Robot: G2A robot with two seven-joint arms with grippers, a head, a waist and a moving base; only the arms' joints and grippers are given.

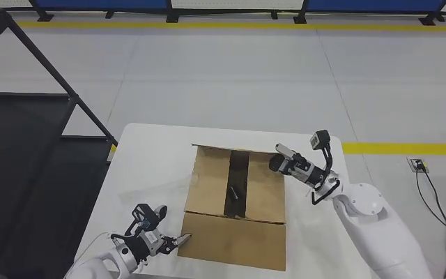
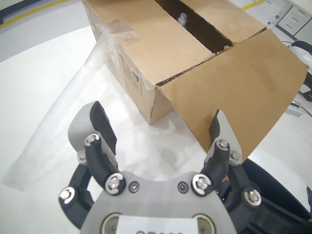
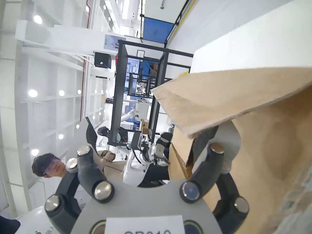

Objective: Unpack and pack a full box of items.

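Observation:
A brown cardboard box [image 1: 209, 185] stands in the middle of the white table [image 1: 150, 150]. Its two top flaps lie nearly shut with a dark gap [image 1: 237, 183] between them, where a grey bottle cap [image 2: 182, 18] shows. The front flap [image 1: 233, 240] folds outward. My left gripper [image 1: 182, 238] is open at that flap's left corner, and the flap's edge [image 2: 238, 93] lies against one finger. My right gripper [image 1: 277, 156] is open at the box's far right corner. A raised flap [image 3: 231, 93] has its corner between the fingers.
A loose strip of clear tape [image 2: 73, 93] hangs from the box's left side and trails over the table [image 2: 36, 74]. A black metal frame [image 1: 49, 91] stands off the table's left. Bare tabletop lies to the left and right of the box.

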